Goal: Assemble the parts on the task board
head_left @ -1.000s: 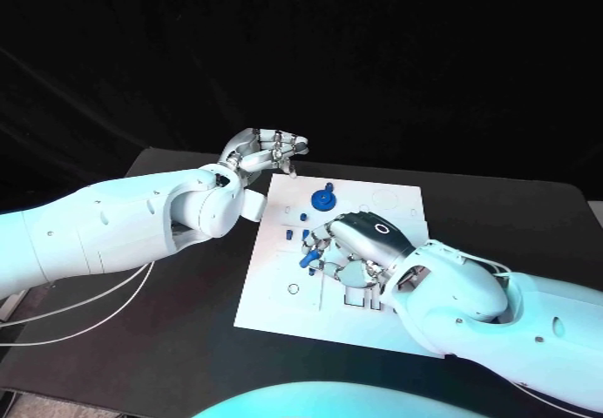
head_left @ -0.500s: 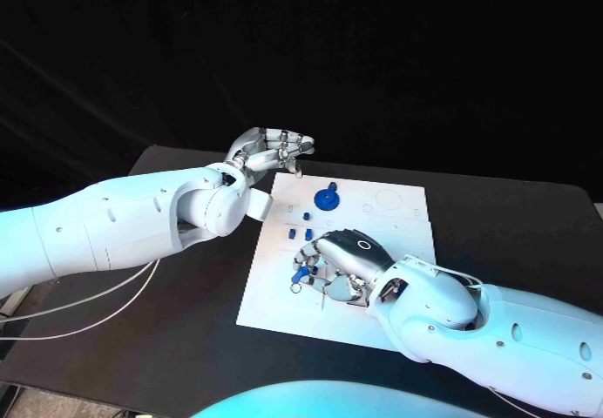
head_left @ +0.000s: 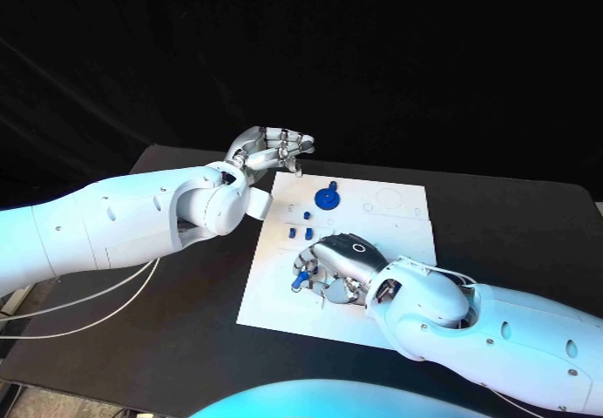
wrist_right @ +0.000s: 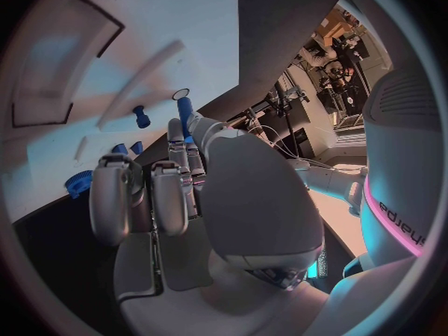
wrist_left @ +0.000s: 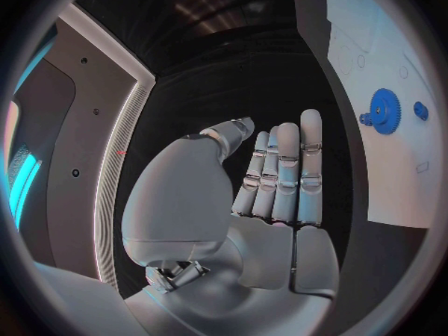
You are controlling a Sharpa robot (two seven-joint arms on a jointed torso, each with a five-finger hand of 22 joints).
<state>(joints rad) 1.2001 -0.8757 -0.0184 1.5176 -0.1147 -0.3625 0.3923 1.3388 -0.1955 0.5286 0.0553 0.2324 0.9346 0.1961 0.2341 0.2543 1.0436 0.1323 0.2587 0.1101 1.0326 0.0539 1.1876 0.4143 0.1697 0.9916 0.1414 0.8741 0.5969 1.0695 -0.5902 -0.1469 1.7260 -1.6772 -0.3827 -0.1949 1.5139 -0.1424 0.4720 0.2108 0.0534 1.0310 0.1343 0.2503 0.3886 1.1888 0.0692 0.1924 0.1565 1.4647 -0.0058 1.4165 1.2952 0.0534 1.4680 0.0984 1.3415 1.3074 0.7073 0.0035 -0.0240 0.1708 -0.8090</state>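
Observation:
The white task board (head_left: 270, 305) lies in the middle of the black table. My right hand (head_left: 337, 264) hovers low over the board's near-left part and pinches a blue peg (head_left: 299, 279) between thumb and fingertips; the right wrist view shows this peg (wrist_right: 185, 116) pointing down at the board (wrist_right: 140, 37). A blue gear (head_left: 326, 198) stands at the board's far side, with small blue pegs (head_left: 298, 232) between it and my right hand. My left hand (head_left: 267, 150) hangs past the board's far-left corner, fingers partly curled and holding nothing (wrist_left: 280, 179).
The left wrist view shows the blue gear (wrist_left: 384, 110) and a small blue part (wrist_left: 421, 110) on the board (wrist_left: 373, 22). A short blue peg (wrist_right: 141, 116) stands on the board near my right fingertips. Black outlines (wrist_right: 56, 82) mark the board's near part.
My right hand has moved toward the board's near-left part, carrying the blue peg along and lower. My left hand has stayed almost still.

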